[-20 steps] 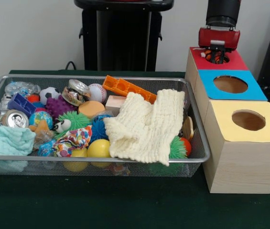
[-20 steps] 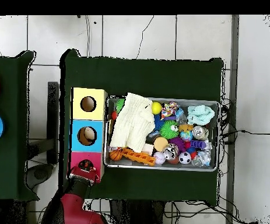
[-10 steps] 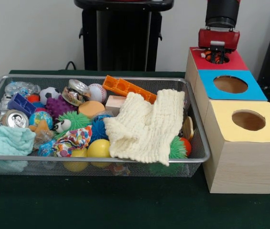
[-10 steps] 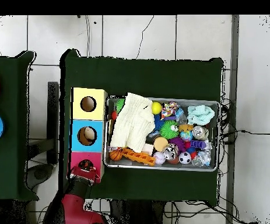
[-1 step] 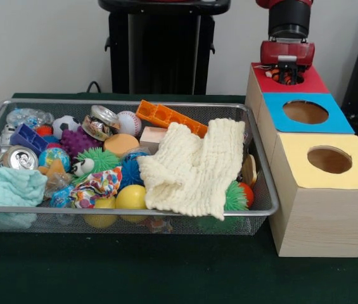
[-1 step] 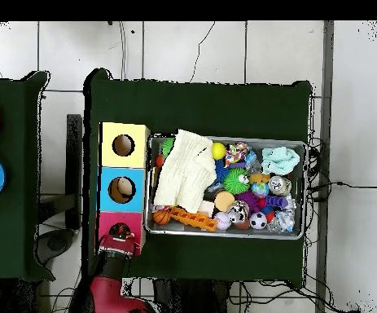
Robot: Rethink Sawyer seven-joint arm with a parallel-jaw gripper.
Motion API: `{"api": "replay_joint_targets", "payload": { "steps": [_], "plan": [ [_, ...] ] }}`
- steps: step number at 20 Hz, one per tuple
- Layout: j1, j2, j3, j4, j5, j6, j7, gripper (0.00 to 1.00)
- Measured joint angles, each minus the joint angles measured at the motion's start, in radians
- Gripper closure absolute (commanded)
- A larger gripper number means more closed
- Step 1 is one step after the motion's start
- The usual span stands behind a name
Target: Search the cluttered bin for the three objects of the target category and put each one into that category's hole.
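One bin: a wire mesh bin (image 5: 128, 209) is set on the green desk (image 5: 166, 278), crowded with toys and cloths.
Bin, left end: a pale blue cloth (image 5: 7, 187) is draped over the front corner, with a drink can (image 5: 19, 158) and a dark blue block (image 5: 28, 137) just behind it.
Bin, middle: a soccer ball (image 5: 64, 125), a purple spiky ball (image 5: 77, 140), a green spiky ball (image 5: 99, 159), a baseball (image 5: 130, 123) and a yellow ball (image 5: 131, 197) are seen among the clutter.
Bin, right part: a cream knitted cloth (image 5: 198, 166) is spread over the toys; an orange block (image 5: 169, 117) lies behind it.
Boxes: a row of three wooden boxes is placed just beside the bin, with a yellow-topped box (image 5: 327, 161) nearest, a blue-topped box (image 5: 305, 113) in the middle and a red-topped box (image 5: 308, 81) farthest, each with a round hole.
Claw: the claw (image 5: 287, 71) is held right over the red box's hole; something orange and black is seen at its tips, and whether it is gripped cannot be told.
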Motion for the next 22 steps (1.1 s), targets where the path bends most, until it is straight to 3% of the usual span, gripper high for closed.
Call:
{"api": "replay_joint_targets", "payload": {
  "steps": [7,17,22],
  "plan": [
    [-0.013,0.042,-0.003,0.000,-0.040,-0.107,-0.001,1.00],
    [-0.041,0.035,0.009,0.005,-0.068,-0.101,-0.001,1.00],
    [-0.085,0.000,0.039,0.016,-0.093,-0.035,0.000,1.00]
  ]
}}
